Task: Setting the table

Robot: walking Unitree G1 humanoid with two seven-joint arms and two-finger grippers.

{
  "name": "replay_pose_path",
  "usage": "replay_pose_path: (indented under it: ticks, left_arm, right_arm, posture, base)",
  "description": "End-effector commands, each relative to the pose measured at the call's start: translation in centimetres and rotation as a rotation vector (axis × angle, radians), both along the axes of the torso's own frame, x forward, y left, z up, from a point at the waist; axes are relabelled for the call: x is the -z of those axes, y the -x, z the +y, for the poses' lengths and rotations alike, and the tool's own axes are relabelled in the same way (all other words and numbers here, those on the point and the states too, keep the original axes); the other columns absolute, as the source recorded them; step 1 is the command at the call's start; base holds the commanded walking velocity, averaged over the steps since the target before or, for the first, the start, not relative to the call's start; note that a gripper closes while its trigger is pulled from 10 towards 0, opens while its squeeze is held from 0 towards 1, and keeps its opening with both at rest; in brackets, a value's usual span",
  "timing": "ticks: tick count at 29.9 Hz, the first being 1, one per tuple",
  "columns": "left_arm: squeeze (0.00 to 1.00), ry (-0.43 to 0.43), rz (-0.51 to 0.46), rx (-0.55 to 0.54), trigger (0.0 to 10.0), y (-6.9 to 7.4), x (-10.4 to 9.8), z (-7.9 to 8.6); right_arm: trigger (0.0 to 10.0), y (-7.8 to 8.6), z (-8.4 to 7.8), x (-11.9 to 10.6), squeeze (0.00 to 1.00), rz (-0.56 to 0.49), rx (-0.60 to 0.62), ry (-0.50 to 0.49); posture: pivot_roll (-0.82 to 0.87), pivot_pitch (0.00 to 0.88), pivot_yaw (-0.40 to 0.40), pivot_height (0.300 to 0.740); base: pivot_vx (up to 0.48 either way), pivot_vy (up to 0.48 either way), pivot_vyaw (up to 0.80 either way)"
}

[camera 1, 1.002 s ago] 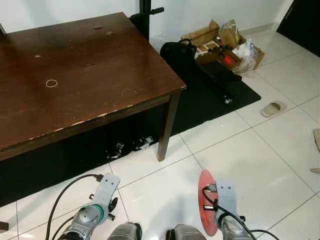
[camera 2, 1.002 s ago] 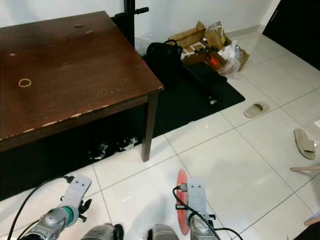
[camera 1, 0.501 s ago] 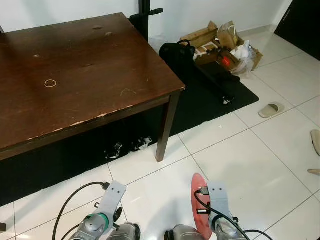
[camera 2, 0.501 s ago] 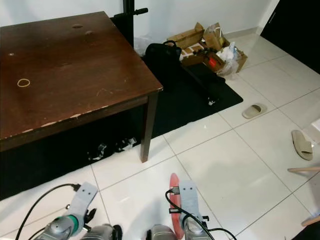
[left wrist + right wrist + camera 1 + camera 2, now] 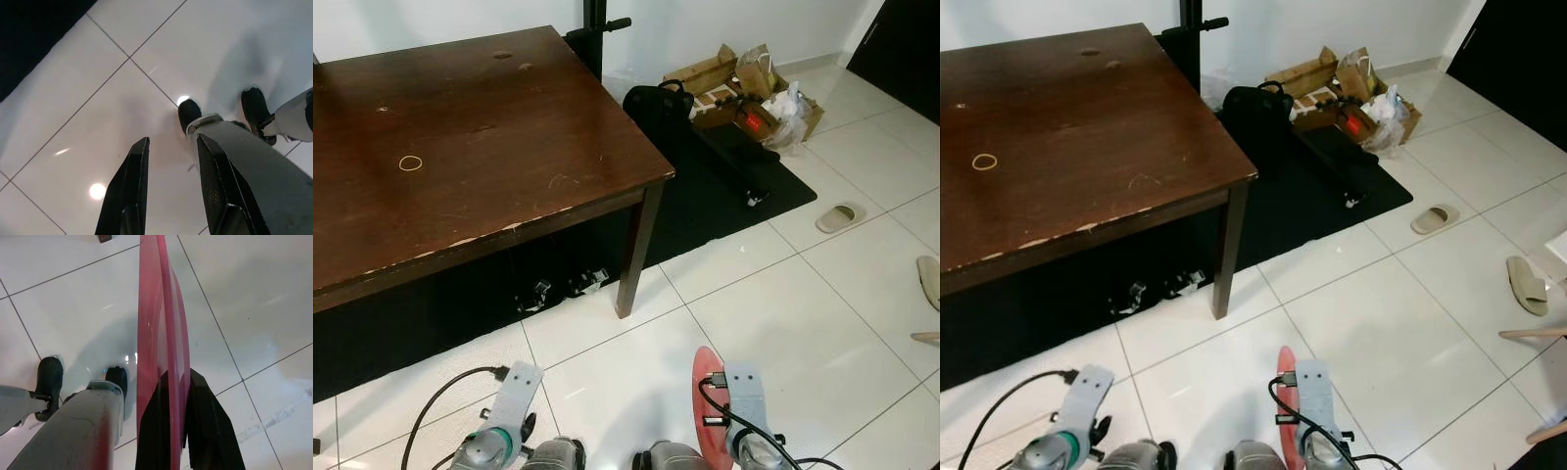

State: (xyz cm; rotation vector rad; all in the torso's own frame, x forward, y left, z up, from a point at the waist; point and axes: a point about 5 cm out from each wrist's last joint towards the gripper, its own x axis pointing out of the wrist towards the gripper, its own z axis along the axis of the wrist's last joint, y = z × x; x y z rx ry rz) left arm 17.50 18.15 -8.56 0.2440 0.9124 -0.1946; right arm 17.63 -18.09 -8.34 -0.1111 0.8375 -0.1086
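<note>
Carry step: right gripper (image 5: 173, 382) clamps red plate (image 5: 159, 328) on edge, well above floor tiles; left gripper (image 5: 171, 161) narrowly parted, holding nothing. Next: approach, lift plate onto tabletop (image 5: 450, 147).

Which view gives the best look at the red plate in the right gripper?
The right wrist view: the red plate is seen edge-on and close, pinched between the right gripper's black fingers. Both eye views catch just a sliver of it low in frame, behind the wrist.

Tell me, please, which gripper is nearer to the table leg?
Right, narrowly. The left gripper hangs farther left of the table leg; the right gripper, holding the red plate, hangs just right.
</note>
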Motion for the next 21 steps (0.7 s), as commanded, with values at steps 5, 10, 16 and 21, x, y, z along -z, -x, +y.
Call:
replay_pose_path:
  ticks: [5, 10, 16, 21]
  left_arm:
    - [0.00, -0.007, 0.057, -0.024, 10.0, 1.2, 0.6, 0.2]
    - [0.00, -0.014, 0.078, -0.029, 10.0, 1.6, 0.8, 0.3]
    - [0.00, -0.022, 0.091, -0.025, 10.0, 1.9, 0.9, 0.6]
    - [0.00, -0.026, 0.098, -0.023, 10.0, 2.0, 1.0, 0.7]
  right_arm:
    - [10.0, 0.7, -0.6, 0.3, 0.00, 0.032, 0.033, -0.004]
    - [10.0, 0.6, -0.6, 0.3, 0.00, 0.029, 0.038, -0.005]
    - [10.0, 0.2, -0.1, 0.1, 0.00, 0.015, 0.020, -0.008]
    - [10.0, 0.1, -0.1, 0.1, 0.00, 0.012, 0.018, -0.008]
  posture:
    - [-0.04, 0.000, -0.008, 0.740]
    - [-0.04, 0.000, -0.007, 0.740]
    - [-0.05, 0.000, -0.004, 0.740]
    - [-0.05, 0.000, -0.002, 0.740]
  base:
    - [0.000, 0.000, 0.00]
    - [0.000, 0.000, 0.00]
    - [0.000, 0.000, 0.00]
    - [0.000, 0.000, 0.00]
